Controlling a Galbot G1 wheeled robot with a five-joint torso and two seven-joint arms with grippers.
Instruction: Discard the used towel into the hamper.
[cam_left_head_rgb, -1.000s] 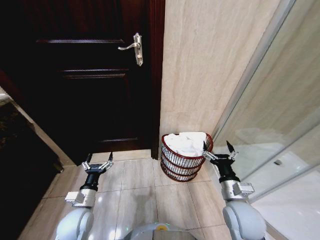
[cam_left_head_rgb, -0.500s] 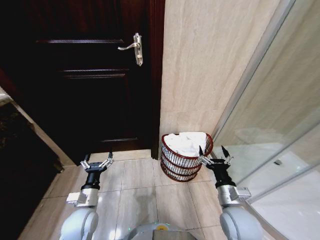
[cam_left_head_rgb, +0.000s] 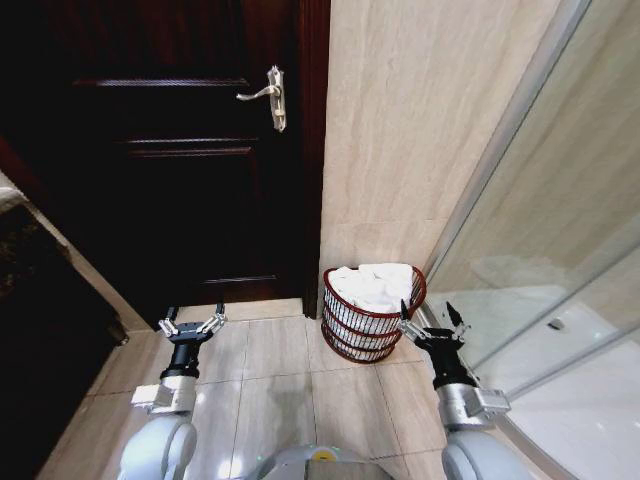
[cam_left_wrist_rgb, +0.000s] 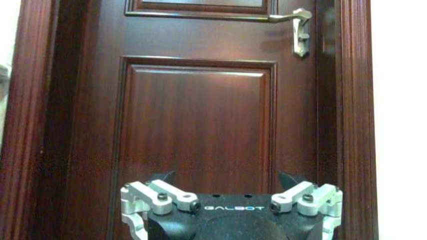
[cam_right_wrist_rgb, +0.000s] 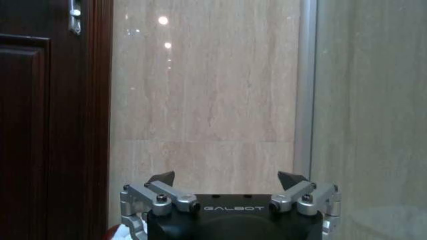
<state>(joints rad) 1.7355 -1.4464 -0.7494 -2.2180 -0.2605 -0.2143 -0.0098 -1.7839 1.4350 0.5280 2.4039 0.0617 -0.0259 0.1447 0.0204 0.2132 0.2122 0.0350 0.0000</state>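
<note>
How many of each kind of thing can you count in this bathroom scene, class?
Reddish-brown wire hamper: 1
White towel pile inside it: 1
Dark wooden door: 1
Silver lever door handle: 1
Open gripper: 2, left gripper, right gripper
Total: 6

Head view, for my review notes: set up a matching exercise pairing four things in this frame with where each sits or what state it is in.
Things:
1. hamper
2. towel
3. left pincer
4. door handle

Places or states:
A. open, above the floor tiles in front of the dark door
B. silver, high on the dark door
C. on the floor against the beige wall, beside the door frame
D. white, piled inside the basket

Pairs: 1-C, 2-D, 3-A, 4-B

The right pincer is also open, next to the hamper's rim.
</note>
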